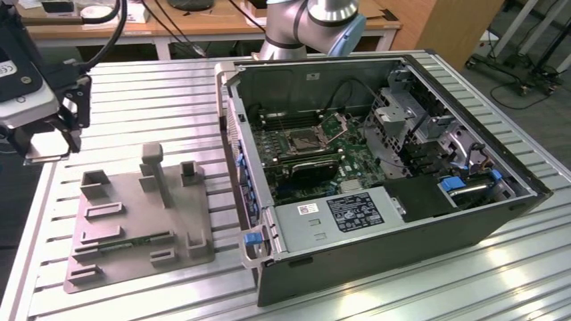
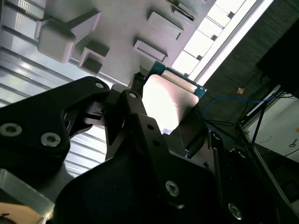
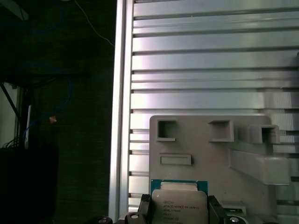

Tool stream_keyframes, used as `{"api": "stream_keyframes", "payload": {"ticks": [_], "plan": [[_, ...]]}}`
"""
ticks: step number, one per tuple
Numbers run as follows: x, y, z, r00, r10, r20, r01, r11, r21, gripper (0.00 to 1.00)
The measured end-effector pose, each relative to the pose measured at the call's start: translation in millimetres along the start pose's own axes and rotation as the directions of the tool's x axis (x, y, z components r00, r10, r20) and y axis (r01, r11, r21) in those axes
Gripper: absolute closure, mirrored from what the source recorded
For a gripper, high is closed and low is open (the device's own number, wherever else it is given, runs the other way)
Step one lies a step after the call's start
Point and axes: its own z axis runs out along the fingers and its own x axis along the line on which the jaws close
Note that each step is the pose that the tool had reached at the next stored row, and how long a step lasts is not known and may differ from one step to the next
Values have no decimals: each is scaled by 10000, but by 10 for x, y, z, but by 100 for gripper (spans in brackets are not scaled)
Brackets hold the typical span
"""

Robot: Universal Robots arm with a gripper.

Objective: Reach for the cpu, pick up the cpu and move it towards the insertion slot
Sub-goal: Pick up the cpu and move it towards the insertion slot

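In the first wrist view the end effector is closed down on the cpu. One black finger presses on one side edge and the other finger presses on the opposite edge. The cpu's silver-grey top faces the camera, with a thin green rim showing around it. Past it lies the grey plastic fixture with its raised pockets, resting on the slatted metal counter. Beside the counter's edge is dark floor.

In the second wrist view the cpu shows as a bright, glaring square pinched between the black fingers. Its green corner juts out toward the counter's rim. The fixture sits beyond it, and the cpu is lifted clear of the fixture's pockets. The end effector's dark linkages take up the near part of the picture.

In the exterior view the end effector hangs above the counter on the exterior view's left, near the counter's edge and above the fixture's far corner. A thin green circuit strip lies in the fixture. On the exterior view's right stands an open computer case. Its tall side wall rises between the end effector and the green motherboard. The insertion slot lies on that board with its metal lid plate swung up. The slot is well apart from the held cpu.
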Motion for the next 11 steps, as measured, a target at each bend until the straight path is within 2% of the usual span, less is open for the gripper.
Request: {"api": "stream_keyframes", "payload": {"ticks": [11], "plan": [[5,16,-186,10000,0,0,0,10000,-1,45]]}}
